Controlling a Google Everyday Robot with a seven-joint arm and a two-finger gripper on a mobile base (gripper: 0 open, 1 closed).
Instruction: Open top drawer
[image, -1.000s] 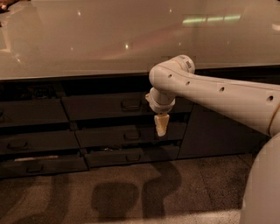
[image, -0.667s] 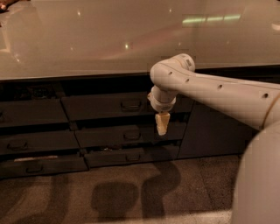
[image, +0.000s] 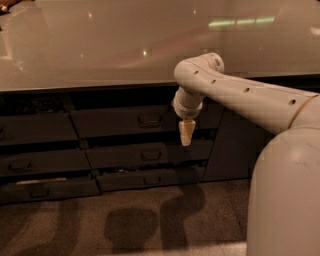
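The top drawer (image: 115, 122) is the wide dark grey front just under the countertop, with a small dark loop handle (image: 149, 119) at its centre. Its front sits in line with the cabinet face, and no interior shows. My gripper (image: 186, 134) hangs pointing straight down from the pale arm (image: 240, 92). It is in front of the drawer's right part, to the right of the handle and a little below it. It does not touch the handle.
Two shorter drawer fronts (image: 150, 155) sit below the top one, and another column of drawers (image: 35, 160) stands to the left. A glossy countertop (image: 110, 45) overhangs them. A tall cabinet door (image: 235, 150) is at the right. My base (image: 285, 195) fills the lower right, with speckled floor (image: 75, 220) in front.
The arm has moved a little, and the gripper has moved slightly right, staying at the same height. The drawers have not moved.
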